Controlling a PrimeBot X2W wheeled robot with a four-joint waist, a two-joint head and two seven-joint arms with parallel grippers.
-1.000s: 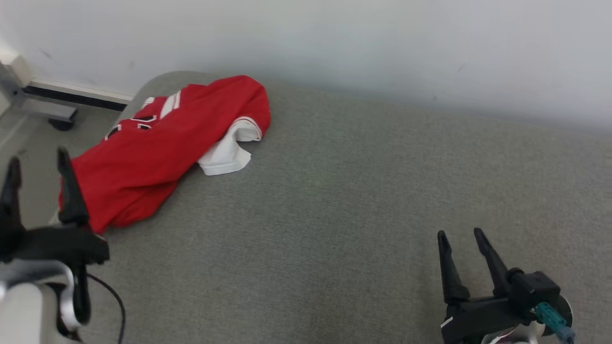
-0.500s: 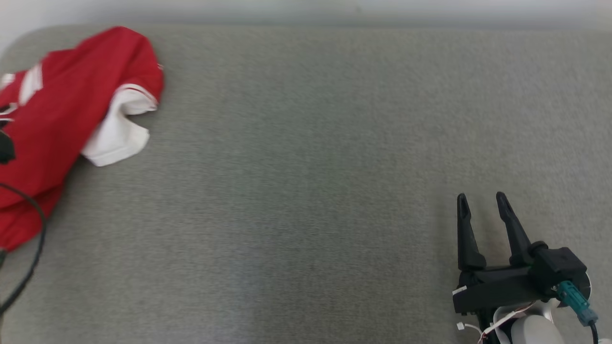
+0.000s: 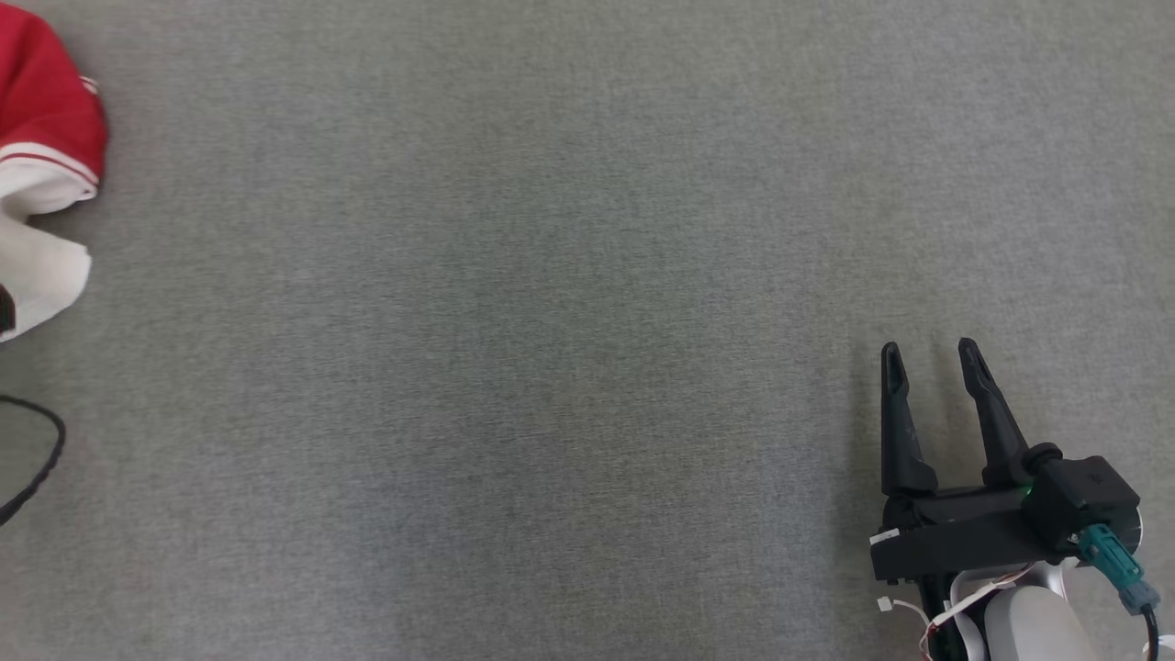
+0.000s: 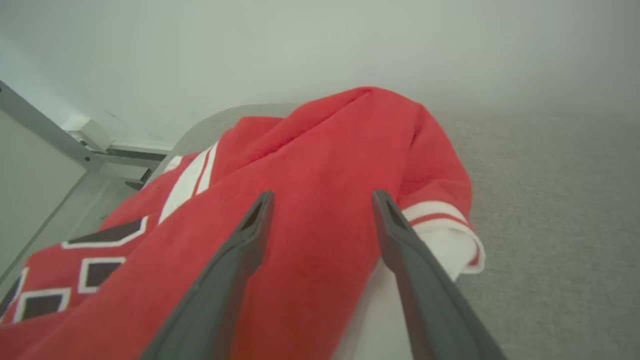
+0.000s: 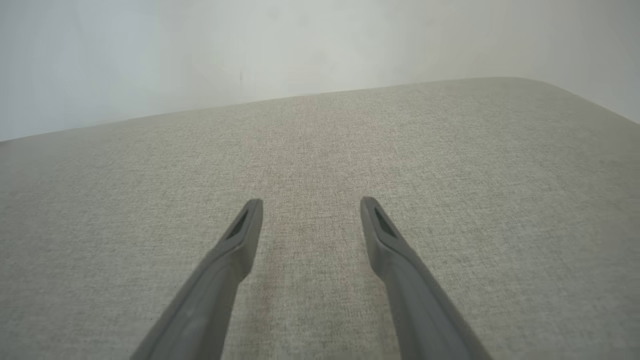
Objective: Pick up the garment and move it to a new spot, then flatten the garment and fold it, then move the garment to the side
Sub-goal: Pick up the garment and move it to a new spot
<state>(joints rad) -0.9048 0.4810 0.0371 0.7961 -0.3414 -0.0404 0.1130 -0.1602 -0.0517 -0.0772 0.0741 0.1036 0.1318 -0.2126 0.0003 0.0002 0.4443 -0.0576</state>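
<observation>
The garment (image 4: 320, 190) is a red jersey with white trim and black-and-white lettering, lying crumpled near the left end of the grey padded table. In the head view just its edge (image 3: 41, 138) shows at the far left. My left gripper (image 4: 320, 200) hangs open just above the red cloth, nothing between its fingers. My right gripper (image 3: 929, 353) stands open over bare grey surface at the lower right, far from the garment; the right wrist view shows its open fingers (image 5: 310, 205) over the grey fabric.
The grey table surface (image 3: 551, 367) stretches wide between garment and right gripper. A pale wall (image 5: 250, 50) backs the table. A grey metal frame (image 4: 45, 135) stands beyond the table's left corner. A black cable (image 3: 37, 459) loops at the head view's left edge.
The head camera has swung right and down, so the garment slid to the left edge and the left gripper left that view. Both grippers stay open.
</observation>
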